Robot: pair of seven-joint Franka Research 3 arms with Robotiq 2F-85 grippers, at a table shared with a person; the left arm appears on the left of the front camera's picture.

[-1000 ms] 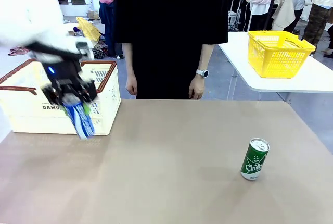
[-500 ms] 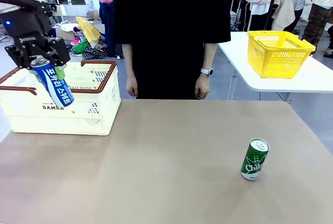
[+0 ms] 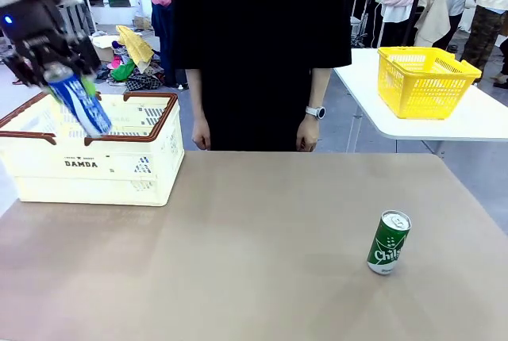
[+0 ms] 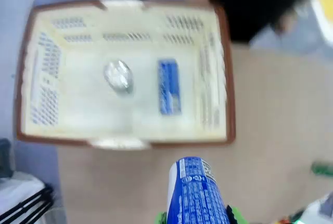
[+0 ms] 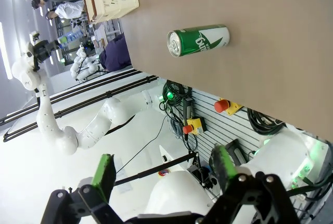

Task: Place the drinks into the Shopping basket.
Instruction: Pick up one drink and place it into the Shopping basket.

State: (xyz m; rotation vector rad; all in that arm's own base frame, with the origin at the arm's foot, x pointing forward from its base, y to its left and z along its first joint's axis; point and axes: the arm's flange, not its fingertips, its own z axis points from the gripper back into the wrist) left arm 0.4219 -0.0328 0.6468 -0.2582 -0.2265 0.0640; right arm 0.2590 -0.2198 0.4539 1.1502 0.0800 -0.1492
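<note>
Found the left fingers (image 4: 234, 215) clamped on a blue drink can (image 4: 196, 195), with a green pad pressed to each side of it. Noted the same can in the front view, held tilted in the air with its silver top up against the fingers and its base slanting down toward picture right. Saw it overlapping the open top of the Shopping basket (image 3: 95, 168); could not tell its height against the brown rim.

Found the right fingers (image 5: 104, 174) spread wide apart with nothing between them, raised well clear of the tabletop (image 3: 254, 238).

Recorded, through the left wrist view, a second blue can (image 4: 168, 87) lying flat on the basket floor. Noted just beside it a round silver item (image 4: 118, 75), too blurred to identify.

Located the basket at the far left of the tabletop, black "DAMDA" print facing the robot.

Found a green can (image 3: 389, 242) standing upright at the near right of the tabletop, well apart from the basket and touched by nothing.

Observed a person (image 3: 262, 40) in black standing at the far edge, both hands hanging down and a watch (image 3: 315, 111) on one wrist. Noted a yellow basket (image 3: 425, 79) on a white side table (image 3: 476, 119) at the back right.
</note>
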